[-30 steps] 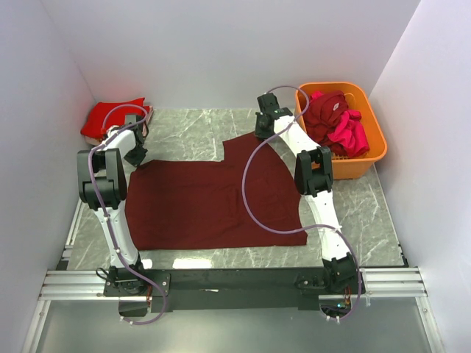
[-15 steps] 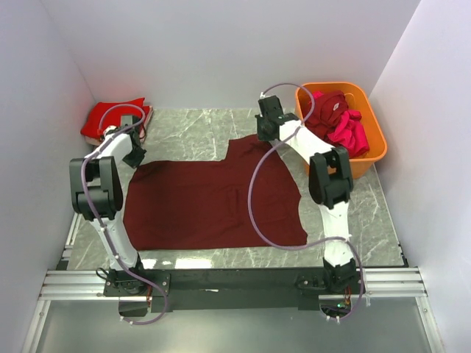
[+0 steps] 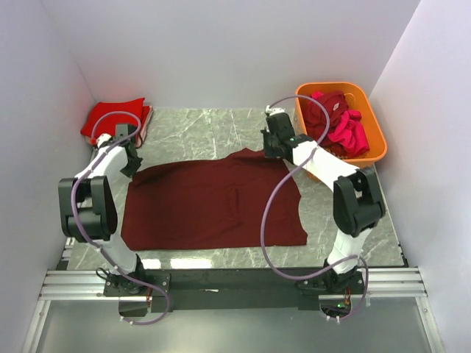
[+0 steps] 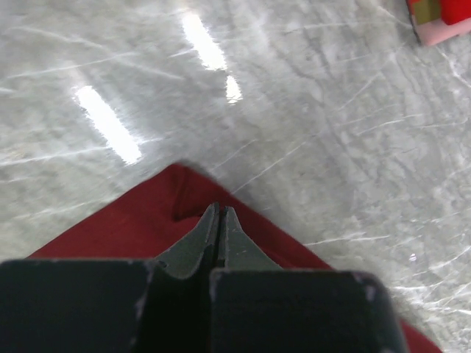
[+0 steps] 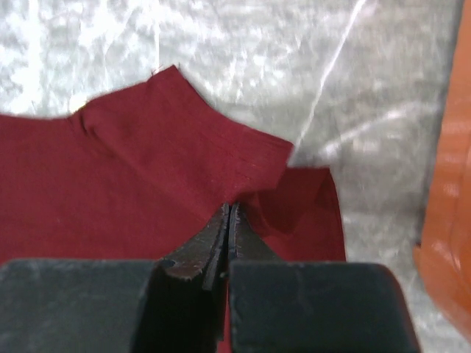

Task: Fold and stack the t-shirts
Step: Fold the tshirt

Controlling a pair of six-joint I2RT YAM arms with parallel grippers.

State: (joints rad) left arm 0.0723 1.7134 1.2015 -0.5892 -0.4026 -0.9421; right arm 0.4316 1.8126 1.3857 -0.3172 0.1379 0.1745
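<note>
A dark maroon t-shirt [image 3: 213,202] lies spread flat in the middle of the table. My left gripper [image 3: 130,160] is shut on its far left corner [image 4: 173,198]. My right gripper [image 3: 274,146] is shut on its far right edge [image 5: 191,154], where the cloth bunches at the tips. A folded bright red t-shirt [image 3: 112,116] lies in the far left corner. Maroon and magenta-pink t-shirts [image 3: 338,121] are heaped in the orange basket [image 3: 372,151].
White walls close in the marble table [image 3: 213,129] on the left, back and right. The orange basket stands at the far right, close to my right arm. A metal rail [image 3: 235,283] runs along the near edge.
Both grippers have pulled the shirt's far edge toward the near side. The flap at the far right has been lifted up and the shirt's outline is now more rectangular.
</note>
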